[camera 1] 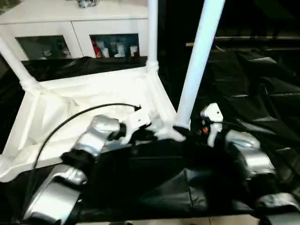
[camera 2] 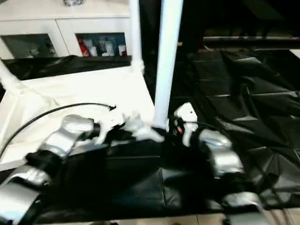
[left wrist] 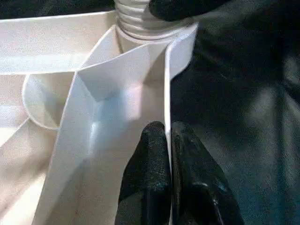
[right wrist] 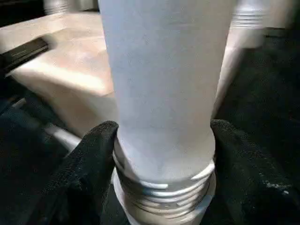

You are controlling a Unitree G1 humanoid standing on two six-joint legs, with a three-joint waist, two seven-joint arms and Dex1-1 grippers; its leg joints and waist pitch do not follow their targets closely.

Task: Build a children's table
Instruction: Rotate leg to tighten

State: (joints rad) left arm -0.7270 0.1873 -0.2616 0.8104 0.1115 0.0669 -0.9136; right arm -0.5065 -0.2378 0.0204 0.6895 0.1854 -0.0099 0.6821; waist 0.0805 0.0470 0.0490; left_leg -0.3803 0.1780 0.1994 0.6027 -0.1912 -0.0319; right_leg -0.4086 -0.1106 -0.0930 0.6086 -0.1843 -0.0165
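The children's table's white tabletop point(camera 1: 84, 93) lies upside down on the black-covered work table. Two white legs point(camera 1: 152, 33) point(camera 1: 16, 65) stand in its far corners. A third leg point(camera 1: 199, 61) rises tilted from the near right corner, its threaded end point(right wrist: 164, 197) at the socket point(left wrist: 140, 21). My right gripper point(right wrist: 164, 129) has one black finger point(right wrist: 93, 159) on each side of this leg, just above the thread, and both press against it. My left gripper point(left wrist: 168, 136) is shut on the tabletop's thin rim point(left wrist: 166, 84) close to that corner.
A white cabinet point(camera 1: 75, 23) with glass doors stands behind the table. A black cable point(camera 1: 70, 119) arcs over my left forearm point(camera 1: 93, 138). Wrinkled black cover point(camera 1: 262, 93) stretches to the right. A strip of light floor point(camera 1: 164, 220) shows at the table's near edge.
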